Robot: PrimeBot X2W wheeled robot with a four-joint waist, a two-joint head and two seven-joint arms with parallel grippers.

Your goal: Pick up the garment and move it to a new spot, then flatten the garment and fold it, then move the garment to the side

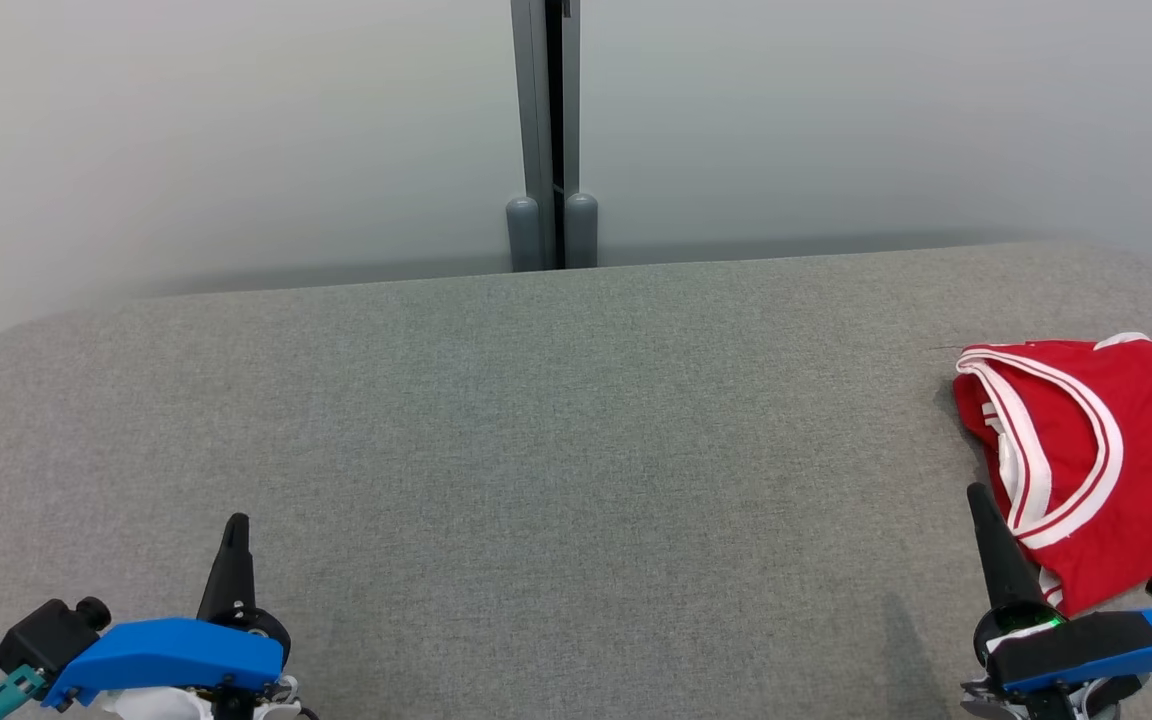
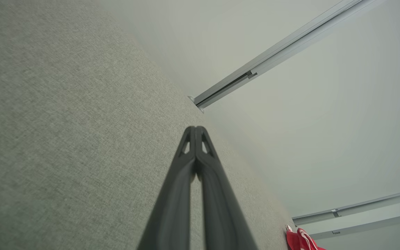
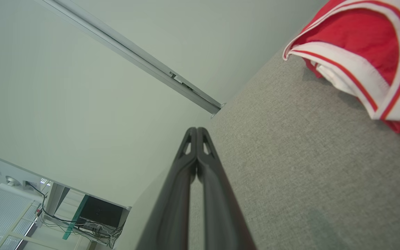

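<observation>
Right gripper (image 1: 976,492) hovering clenched and empty just beside a red sleeveless jersey (image 1: 1086,450) with white trim, lying on grey fabric table (image 1: 576,420), left gripper (image 1: 236,522) clenched, both pointing forward.

Long dark tapered fingers (image 1: 233,575) on left claw (image 1: 236,522), right claw (image 1: 977,492); blue wrist shells (image 1: 171,650); black knobs (image 1: 91,610); teal connector (image 1: 6,690) left; green light (image 1: 1041,625) right.

grey felt table (image 1: 536,420) — rounded corners | pale wall panels (image 1: 236,130) behind | grey post (image 1: 544,130) between them

Red jersey (image 1: 1096,460) at grey table's (image 1: 536,450) right edge, beside right claw (image 1: 978,493).
</observation>
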